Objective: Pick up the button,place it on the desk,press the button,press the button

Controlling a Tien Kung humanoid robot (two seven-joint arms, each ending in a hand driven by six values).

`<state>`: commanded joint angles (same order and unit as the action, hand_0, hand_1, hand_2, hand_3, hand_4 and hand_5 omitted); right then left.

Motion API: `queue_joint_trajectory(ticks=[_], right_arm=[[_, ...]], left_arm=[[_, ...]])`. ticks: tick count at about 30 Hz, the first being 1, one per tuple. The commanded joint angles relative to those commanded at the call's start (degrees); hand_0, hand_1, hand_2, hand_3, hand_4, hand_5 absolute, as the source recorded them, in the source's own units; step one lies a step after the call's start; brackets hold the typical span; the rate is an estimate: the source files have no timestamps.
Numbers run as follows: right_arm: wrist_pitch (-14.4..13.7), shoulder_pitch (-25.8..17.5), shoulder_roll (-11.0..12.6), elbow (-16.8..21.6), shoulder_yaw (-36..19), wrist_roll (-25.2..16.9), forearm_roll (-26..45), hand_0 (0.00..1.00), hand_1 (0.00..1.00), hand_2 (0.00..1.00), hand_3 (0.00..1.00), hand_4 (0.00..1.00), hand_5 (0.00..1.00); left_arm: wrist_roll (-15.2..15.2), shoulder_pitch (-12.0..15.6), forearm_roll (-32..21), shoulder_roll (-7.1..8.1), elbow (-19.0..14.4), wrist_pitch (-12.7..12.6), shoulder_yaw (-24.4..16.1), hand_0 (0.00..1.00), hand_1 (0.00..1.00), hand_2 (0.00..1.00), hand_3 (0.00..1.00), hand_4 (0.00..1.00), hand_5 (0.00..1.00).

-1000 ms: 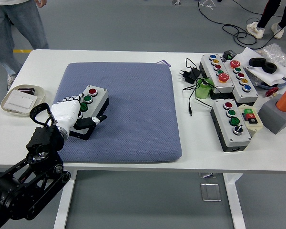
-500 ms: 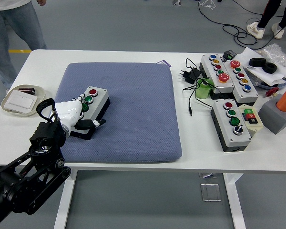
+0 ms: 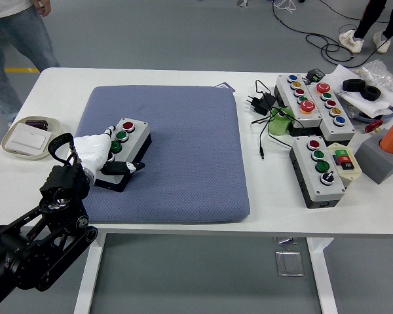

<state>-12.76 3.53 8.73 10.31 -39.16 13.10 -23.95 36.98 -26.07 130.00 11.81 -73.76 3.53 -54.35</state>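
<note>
1. Change since the earlier frames: the left hand (image 3: 95,156) has been drawn slightly nearer and leftward along the button box (image 3: 123,152); the box itself has barely shifted. The person's legs (image 3: 13,39) at the far left have moved a little further left.
2. Left hand, state: white fingers are laid over the near-left part of the box top, the dark thumb lies across the top of its near end, and the box is thereby clasped. The box is not lifted clear.
3. Right hand: not seen.
4. Button box, location: on the left part of the blue-grey pad (image 3: 177,157), well apart from the other control boxes (image 3: 318,171) on the right of the white table (image 3: 262,216). Red and green buttons are shown on top.
5. Handling, judged: a rigid casing with a dark base, moderately light, with smooth sides likely to be slippery. It would best be held across the two long sides near the middle, buttons left uncovered so none is pressed by accident.
6. Stage, judged: pick-up in hand; placing on the bare desk and both presses are not yet done.
7. Other item: a shallow tray (image 3: 26,140) at the left edge.
</note>
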Motion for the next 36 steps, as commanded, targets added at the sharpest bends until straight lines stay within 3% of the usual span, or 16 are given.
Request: queue_joint_trajectory(ticks=[5, 6, 11, 12, 17, 18, 23, 24, 29, 31, 36], right_arm=[[0.01, -0.02, 0.03, 0.0, -0.17, 0.02, -0.2, 0.627, 0.477, 0.539, 0.582, 0.28, 0.022], [0.02, 0.0, 0.04, 0.0, -0.23, 0.03, -0.29, 0.627, 0.477, 0.539, 0.582, 0.28, 0.022], [0.0, 0.07, 0.03, 0.0, -0.19, 0.0, -0.21, 0.627, 0.477, 0.539, 0.582, 0.28, 0.022], [0.0, 0.08, 0.03, 0.0, -0.19, 0.0, -0.2, 0.627, 0.477, 0.539, 0.582, 0.28, 0.022], [0.01, 0.15, 0.06, 0.0, -0.34, 0.03, -0.45, 0.627, 0.477, 0.539, 0.582, 0.28, 0.022], [0.01, 0.15, 0.06, 0.0, -0.34, 0.03, -0.46, 0.627, 0.477, 0.539, 0.582, 0.279, 0.022], [-0.03, 0.17, 0.05, 0.0, -0.45, 0.09, -0.59, 0.627, 0.477, 0.539, 0.582, 0.279, 0.022], [-0.02, 0.18, 0.06, 0.0, -0.47, 0.12, -0.67, 0.627, 0.477, 0.539, 0.582, 0.279, 0.022], [0.01, 0.14, 0.1, 0.0, -0.64, 0.26, -1.03, 0.627, 0.477, 0.539, 0.582, 0.279, 0.022], [-0.04, 0.11, 0.05, 0.0, -0.7, 0.3, -1.01, 0.627, 0.477, 0.539, 0.582, 0.279, 0.022], [0.0, 0.07, 0.04, 0.0, -0.6, 0.33, -1.14, 0.627, 0.477, 0.539, 0.582, 0.279, 0.022]], left_arm=[[0.0, -0.15, 0.0, 0.3, 0.64, 0.37, 0.5, 0.213, 0.416, 0.529, 0.695, 0.998, 0.731], [0.0, -0.2, 0.0, 0.26, 0.95, 0.25, 0.6, 0.179, 0.375, 0.49, 0.647, 0.934, 0.56], [0.0, -0.59, 0.0, 0.24, 2.09, -0.56, 0.67, 0.179, 0.375, 0.49, 0.647, 0.934, 0.56], [0.0, -0.64, 0.0, 0.26, 2.17, -0.58, 0.66, 0.188, 0.314, 0.349, 0.447, 0.654, 0.261], [0.0, -1.57, 0.0, 0.91, 2.59, 0.32, 1.11, 0.188, 0.314, 0.349, 0.447, 0.654, 0.261], [0.0, -1.73, 0.0, 1.1, 2.64, 0.46, 1.26, 0.218, 0.258, 0.283, 0.358, 0.613, 0.02], [0.0, -2.56, 0.0, 2.24, 2.75, 0.97, 2.22, 0.218, 0.258, 0.283, 0.358, 0.613, 0.02], [0.0, -2.74, 0.0, 2.51, 2.8, 1.03, 2.45, 0.241, 0.237, 0.261, 0.317, 0.507, 0.002], [-0.02, -3.76, 0.0, 4.54, 2.79, 2.16, 4.2, 0.241, 0.237, 0.261, 0.317, 0.507, 0.002], [-2.02, -4.3, 0.0, 5.47, 2.63, 2.55, 5.43, 0.269, 0.236, 0.258, 0.312, 0.484, 0.002], [-12.26, -6.28, 0.0, 7.71, 2.98, 1.17, 8.06, 0.292, 0.251, 0.271, 0.32, 0.493, 0.002]])
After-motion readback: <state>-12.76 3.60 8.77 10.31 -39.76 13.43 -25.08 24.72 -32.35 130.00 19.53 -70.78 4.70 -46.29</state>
